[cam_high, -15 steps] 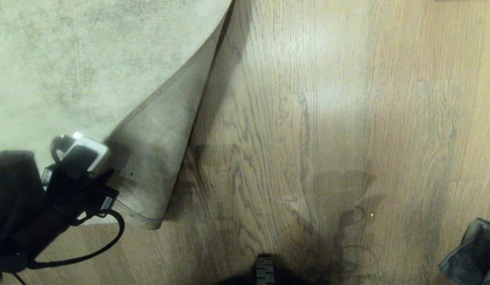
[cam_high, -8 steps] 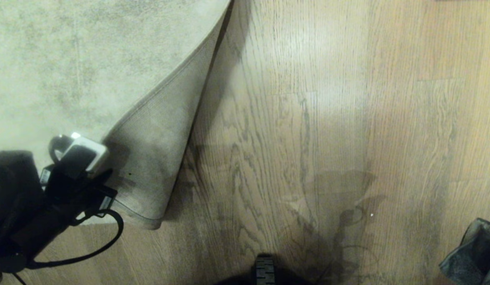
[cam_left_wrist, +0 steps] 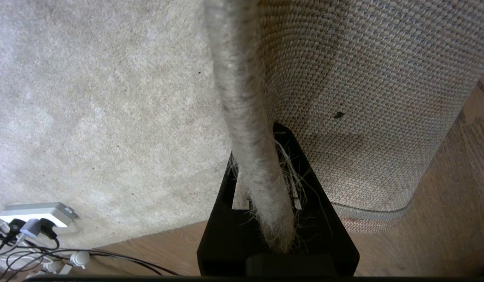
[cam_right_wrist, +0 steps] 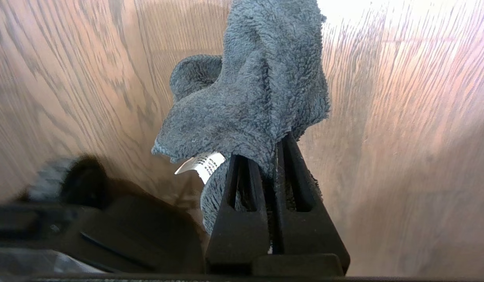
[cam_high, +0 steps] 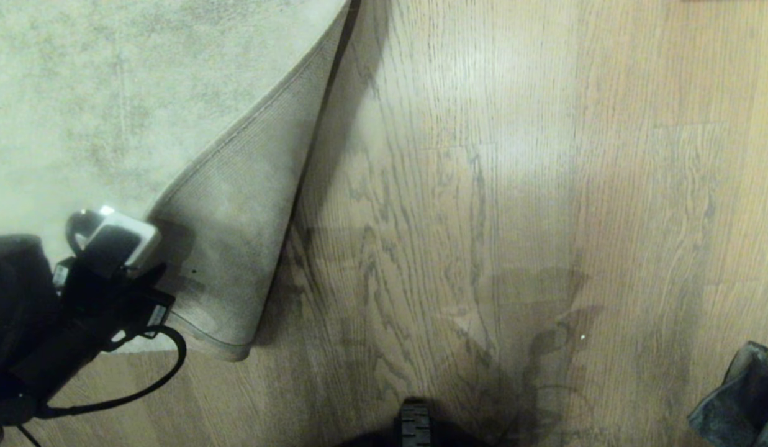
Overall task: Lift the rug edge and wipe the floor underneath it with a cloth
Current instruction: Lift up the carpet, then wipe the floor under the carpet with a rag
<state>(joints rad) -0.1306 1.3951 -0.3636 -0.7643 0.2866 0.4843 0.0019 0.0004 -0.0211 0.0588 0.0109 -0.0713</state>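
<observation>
Head view, looking down: we note the rug (cam_high: 110, 93) filling the far left, its near right corner folded up and back so the coarse woven backing (cam_high: 234, 236) faces us. The lifted flap forms a long wedge; its long axis runs from the near left, where it is widest, toward the far middle, where it tapers to a point at the top of the frame. The rug edge (cam_high: 247, 127) runs as a thin straight border along the flap's left side, on that same diagonal.

The left gripper (cam_high: 151, 273) sits at near left, at the wide end of the flap. From the left wrist view we see its fingers (cam_left_wrist: 226, 235) pinching the rug edge (cam_left_wrist: 242, 98) between them, frayed threads sticking out at the grip, the border leading straight away from the jaws.

The floor (cam_high: 514, 186) lies bare to the right of the flap, planks running near to far, a dark shadow right beside the fold.

The cloth (cam_high: 737, 397) shows at the near right corner. Right wrist view: the right gripper (cam_right_wrist: 275, 164) has its fingers pressed together on the cloth (cam_right_wrist: 257, 90), which bunches beyond the tips above the floor (cam_right_wrist: 402, 117); a white tag (cam_right_wrist: 202, 162) hangs from it.

A power strip (cam_left_wrist: 34, 213) with plugged cables lies on the rug's near edge.
</observation>
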